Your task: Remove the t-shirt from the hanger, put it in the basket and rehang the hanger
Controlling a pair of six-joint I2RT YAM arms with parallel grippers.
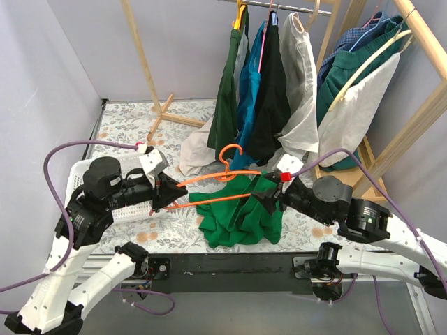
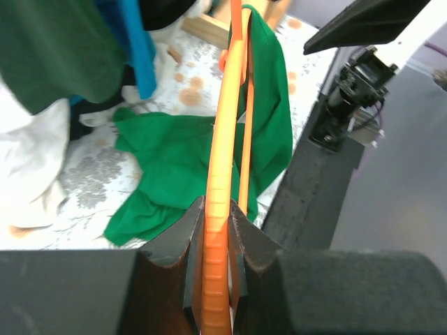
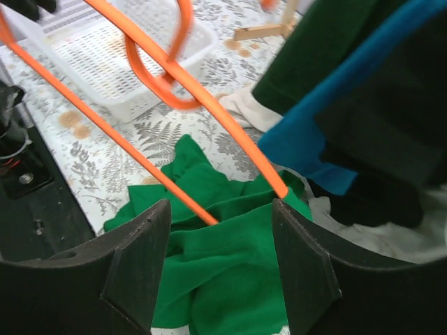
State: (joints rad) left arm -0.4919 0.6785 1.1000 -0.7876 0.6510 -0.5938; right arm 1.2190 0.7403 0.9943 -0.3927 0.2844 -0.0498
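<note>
The green t-shirt [image 1: 241,213] hangs bunched off the right end of an orange hanger [image 1: 209,178], its lower part heaped on the table. My left gripper [image 1: 162,194] is shut on the hanger's left end. In the left wrist view the jaws [image 2: 218,209] pinch the ribbed orange bar, and the t-shirt [image 2: 174,164] drapes further along it. My right gripper [image 1: 269,197] is at the hanger's right end, open. In the right wrist view its fingers [image 3: 143,251] straddle the t-shirt [image 3: 230,272] without pinching it, where both hanger [image 3: 209,98] bars run into the cloth.
A white slatted basket [image 1: 78,169] sits at the left, behind my left arm. Several garments [image 1: 272,91] hang on a wooden rack at the back, with white cloth [image 1: 195,150] reaching the table. The black base bar [image 1: 230,264] runs along the near edge.
</note>
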